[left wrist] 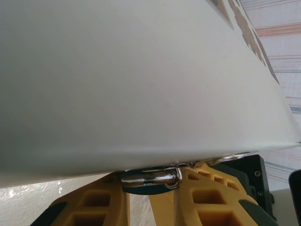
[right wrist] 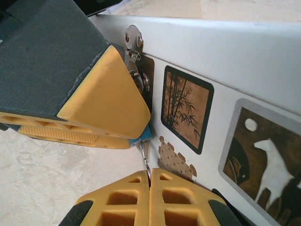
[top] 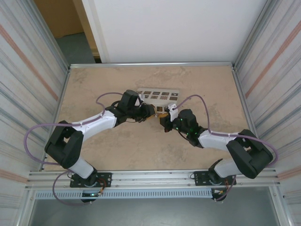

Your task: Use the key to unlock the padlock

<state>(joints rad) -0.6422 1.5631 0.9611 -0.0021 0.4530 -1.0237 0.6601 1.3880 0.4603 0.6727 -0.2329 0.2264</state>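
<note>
At the centre of the overhead view, on the mottled beige table [top: 141,150], we list the following.

Item: pale rectangular box with dark picture panels [top: 157,95], lying just beyond both wrists. In the right wrist view its panels show bamboo and a white horse. A small steel hasp [right wrist: 133,42] is fixed to it towards the upper left of that frame. The lock hangs at this end, which is why both arms crowd it.

Item: tiny blue-bodied padlock [right wrist: 146,133], seen as a blue sliver at mid-frame in the right wrist view, below the hasp and against the box. In the left wrist view a curved chrome bar [left wrist: 150,178], which we take for its shackle, sits at lower centre under the box's edge.

Item: left gripper [left wrist: 151,197], yellow-padded, its fingers closed in on the padlock from either side. We judge this a steadying hold, so that the keyhole faces the other arm.

Item: right gripper [right wrist: 149,188], at the bottom of its own view, pads pressed together on a thin silver metal key [right wrist: 145,162]. The key's shaft rises to the padlock's underside. We cannot tell whether the tip is inside the keyhole, as the left pad hides the joint.

Stage, as we judge it: insertion, or just short of the turn. The turn will need the left grip to resist twisting.
</note>
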